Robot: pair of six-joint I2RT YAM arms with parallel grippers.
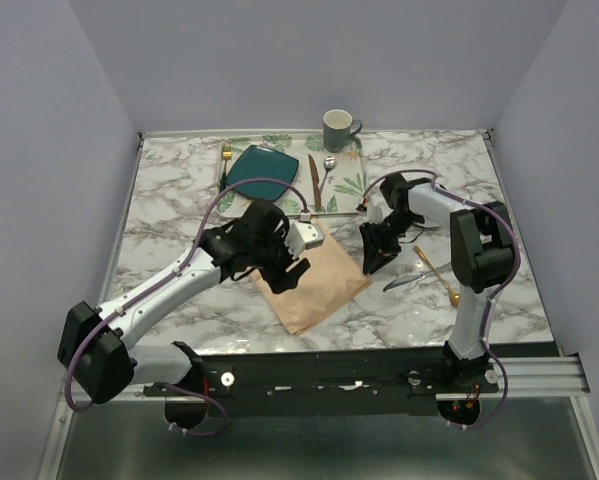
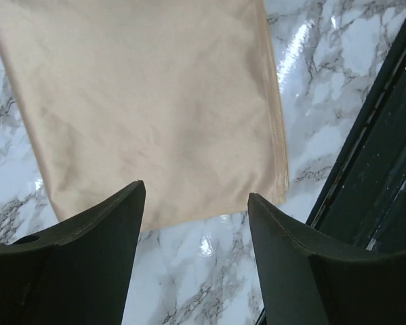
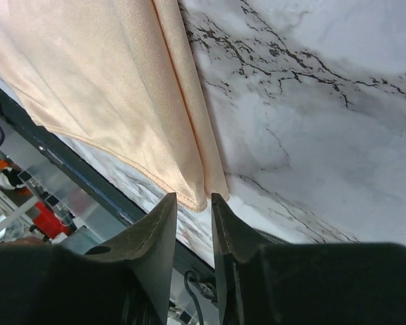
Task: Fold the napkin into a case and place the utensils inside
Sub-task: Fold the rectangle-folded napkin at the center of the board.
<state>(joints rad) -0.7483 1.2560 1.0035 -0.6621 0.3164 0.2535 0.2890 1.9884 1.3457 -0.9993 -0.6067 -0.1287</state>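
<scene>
The peach-tan napkin (image 1: 324, 285) lies folded on the marble, a doubled rectangle with a fold along one side (image 2: 155, 101). My left gripper (image 1: 287, 272) hangs over its left part. In the left wrist view that gripper (image 2: 196, 196) is open, with the napkin's edge showing between its fingertips and bare marble nearer the gripper. My right gripper (image 1: 375, 258) is at the napkin's right corner. In its own view it (image 3: 194, 198) is open a little, and the napkin's (image 3: 121, 88) folded corner lies free just past the fingertips. To the right lie the silver knife (image 1: 404, 281) and the gold spoon (image 1: 441, 278).
A leaf-patterned tray (image 1: 351, 180) at the back holds a teal plate (image 1: 263, 172), a gold fork (image 1: 225, 160), a brown-handled knife (image 1: 315, 182) and a green mug (image 1: 337, 129). The table's dark front rail (image 2: 372, 169) runs close to the napkin's near edge.
</scene>
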